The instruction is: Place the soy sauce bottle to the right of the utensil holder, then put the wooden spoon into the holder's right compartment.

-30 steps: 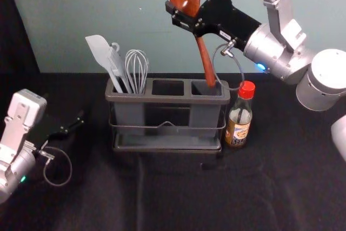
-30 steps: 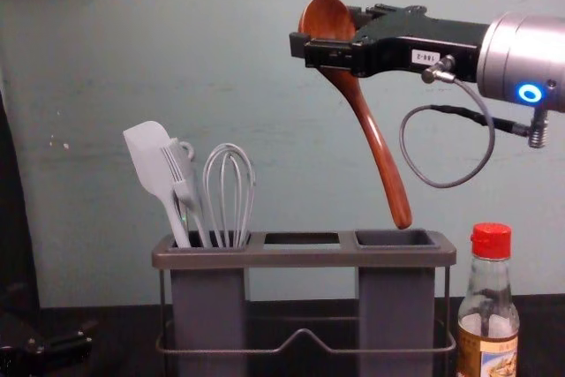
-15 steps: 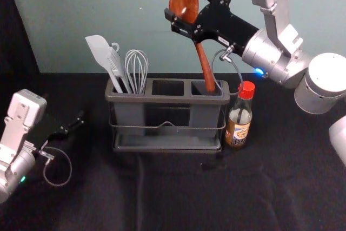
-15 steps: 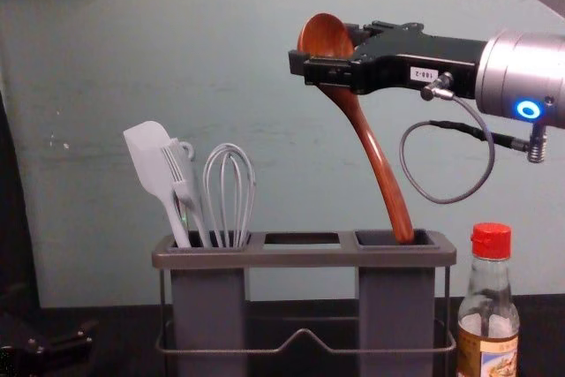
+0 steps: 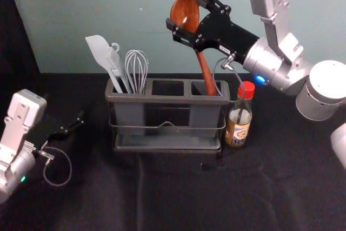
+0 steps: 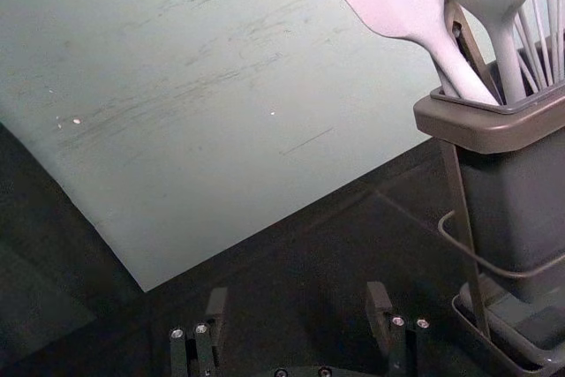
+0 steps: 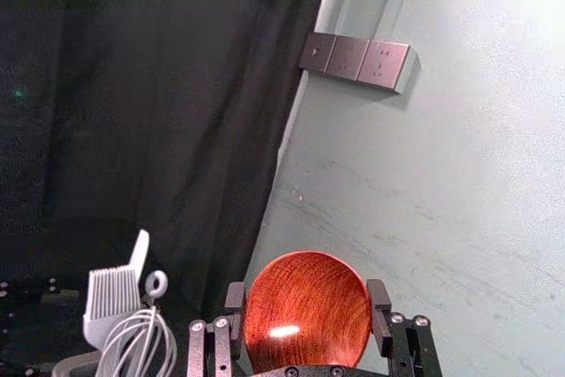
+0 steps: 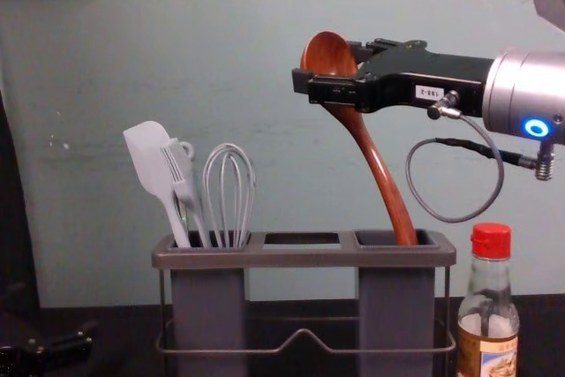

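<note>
Wooden spoon (image 8: 381, 174) with handle tip hidden behind rim of utensil holder (image 8: 305, 258) — soy sauce bottle (image 8: 487, 306) cut off by chest view's lower edge, label (image 8: 484, 358) print too small

We see 1 gap to pass through above the holder (image 5: 167, 100), between the whisk (image 5: 137, 63) and the wooden spoon (image 5: 204, 68). The spatula (image 8: 146, 147) and brush (image 8: 179, 169) stick up on the left. The spoon, right gripper (image 5: 183, 10) and loopy cable (image 8: 455, 220) block the way over the right slot. The bottle (image 5: 238, 128) guards that side; the left gripper (image 5: 75, 124) sits low, left.
</note>
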